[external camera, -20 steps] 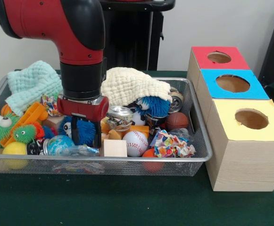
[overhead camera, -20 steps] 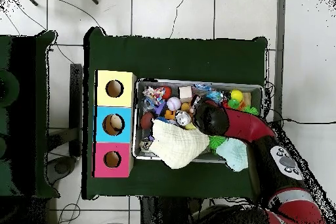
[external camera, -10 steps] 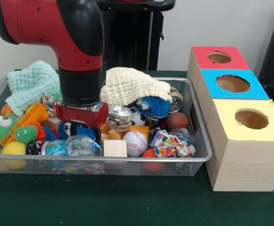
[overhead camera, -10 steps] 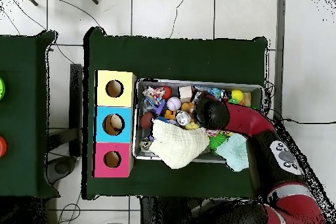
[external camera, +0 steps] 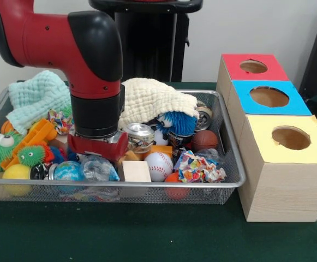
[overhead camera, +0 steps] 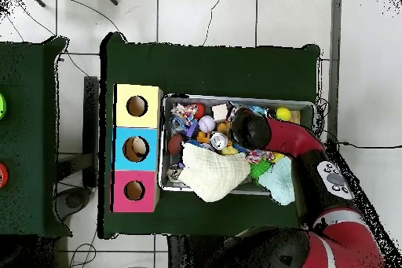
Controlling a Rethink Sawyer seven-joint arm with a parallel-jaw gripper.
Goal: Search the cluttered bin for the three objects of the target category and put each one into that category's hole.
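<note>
Red and black, the arm's wrist plunged into the left-centre of the wire-mesh bin (external camera: pixel 232 164), and the pincer (external camera: pixel 97 155) was buried among the toys, so whether it was spread or clamped on anything could not be told. Which category was wanted was not shown either, so the candidates got weighed up. The baseball (external camera: pixel 156 165), lower centre of the front view, looked hard, round and stitched, likely to roll unless pinched across its middle. The globe-printed ball (external camera: pixel 69 170) at lower left sat just beside a crumpled clear plastic wrapper (external camera: pixel 99 169), glossy and probably slippery. The small basketball (external camera: pixel 204 140) at right centre seemed pebbled and grippier. The metal can (external camera: pixel 139 136) looked rigid and light, best taken across its sides. The wooden block (external camera: pixel 136 171) at the front rim offered flat faces, an easy hold. The blue spiky toy (external camera: pixel 178 122) and green spiky toy (external camera: pixel 28 154) looked soft and squashy, forgiving anywhere. The cream cloth (external camera: pixel 153 98) draped the back of the bin, the mint cloth (external camera: pixel 38 98) the upper left; both limp, likely hiding things. At right on the green desk (external camera: pixel 147 234) stood the red box (external camera: pixel 253 66), blue box (external camera: pixel 268 97) and yellow box (external camera: pixel 289 139), each with a round hole.
</note>
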